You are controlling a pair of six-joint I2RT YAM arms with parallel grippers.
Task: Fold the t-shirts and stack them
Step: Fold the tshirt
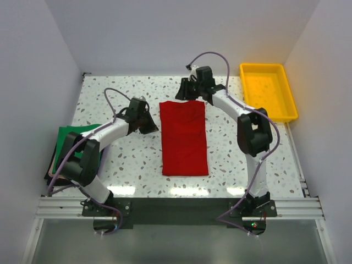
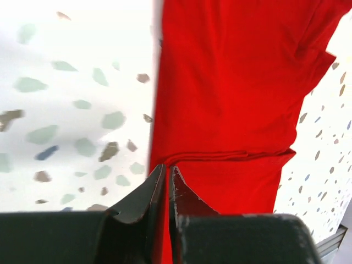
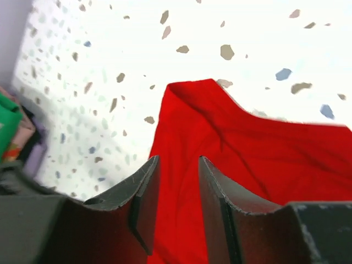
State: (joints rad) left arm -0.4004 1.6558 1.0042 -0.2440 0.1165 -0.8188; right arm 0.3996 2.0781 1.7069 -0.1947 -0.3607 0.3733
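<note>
The red t-shirt point(image 1: 184, 137) lies mid-table as a long strip, the green t-shirt point(image 1: 71, 135) at the left edge: folding looks half done. The left gripper point(image 2: 166, 168), all but closed at the strip's left hem, shows no clear hold; the right gripper point(image 3: 179, 159) hangs half open and empty over the far end, which probably needs pinching and carrying nearward

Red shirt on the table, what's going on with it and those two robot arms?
Two arms are folding the red t-shirt, which lies as a long narrow rectangle on the table. The left gripper sits at its left edge, jaws nearly together; a grip on cloth isn't clear. The right gripper hangs open over a far corner. The green t-shirt waits at the table's left edge.
</note>
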